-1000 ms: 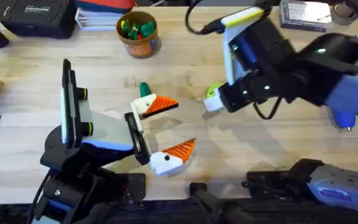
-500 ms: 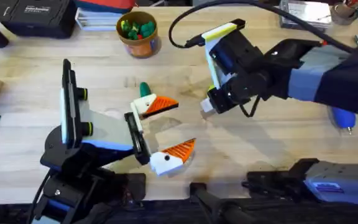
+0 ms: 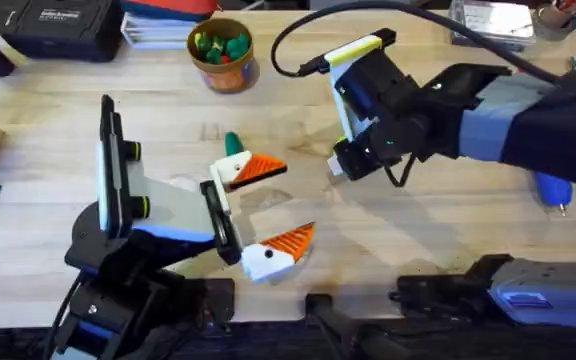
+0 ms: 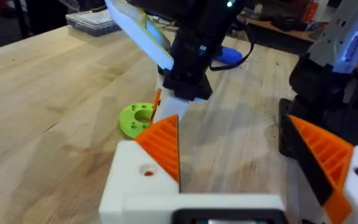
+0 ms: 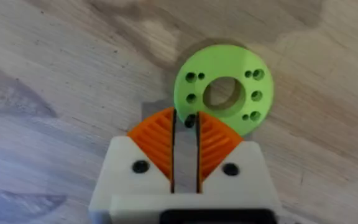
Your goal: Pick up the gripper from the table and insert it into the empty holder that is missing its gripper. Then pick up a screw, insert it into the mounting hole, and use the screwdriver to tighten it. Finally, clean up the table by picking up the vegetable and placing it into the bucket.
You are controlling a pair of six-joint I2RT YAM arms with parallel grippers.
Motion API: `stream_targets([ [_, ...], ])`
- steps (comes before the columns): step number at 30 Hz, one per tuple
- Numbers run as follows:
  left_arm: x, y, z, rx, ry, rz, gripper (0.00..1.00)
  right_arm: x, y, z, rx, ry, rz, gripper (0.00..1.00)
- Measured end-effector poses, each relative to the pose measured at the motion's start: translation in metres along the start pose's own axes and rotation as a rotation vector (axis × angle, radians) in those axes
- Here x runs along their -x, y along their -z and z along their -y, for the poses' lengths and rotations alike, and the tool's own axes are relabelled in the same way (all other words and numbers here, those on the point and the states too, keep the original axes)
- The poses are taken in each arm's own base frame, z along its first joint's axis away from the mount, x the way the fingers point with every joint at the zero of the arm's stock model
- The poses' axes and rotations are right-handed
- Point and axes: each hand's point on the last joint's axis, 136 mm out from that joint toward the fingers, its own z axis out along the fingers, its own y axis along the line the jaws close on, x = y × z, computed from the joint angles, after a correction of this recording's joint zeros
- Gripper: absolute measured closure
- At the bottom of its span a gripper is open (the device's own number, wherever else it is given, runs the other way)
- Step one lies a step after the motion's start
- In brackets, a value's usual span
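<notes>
The right gripper (image 5: 185, 124) hangs over the green ring (image 5: 225, 93) in the middle of the table (image 3: 448, 230). Its fingers are still slightly apart at a tiny dark screw (image 5: 190, 119). The screw is likely hard, smooth and easy to drop, so grip it firmly. The left gripper (image 3: 268, 205), nearer, has its fingers wide apart.

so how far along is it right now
Early, by the look of it. Only fitting the gripper into its holder reads as finished: the vegetable lies on the table beside the open left gripper, not in the bucket, and the screwdriver lies unheld at the right. In hand: the right gripper is down at the green ring. Left: screw, tightening, clearing up.
</notes>
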Motion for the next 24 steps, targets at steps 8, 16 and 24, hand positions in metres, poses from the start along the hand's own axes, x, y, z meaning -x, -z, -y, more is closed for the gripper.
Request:
stream_targets([
  [8,0.0,0.0,0.0,0.0,0.0,0.0,0.012,-0.002,-0.0049,0.0008,-0.008,-0.003,-0.016,0.822],
  [16,0.0,0.0,0.0,0.0,0.0,0.0,0.011,-0.0002,-0.0049,0.0046,-0.029,-0.01,-0.008,0.991],
  [24,0.0,0.0,0.0,0.0,0.0,0.0,0.013,-0.0055,0.0039,0.0052,-0.031,-0.006,-0.051,0.994],
])
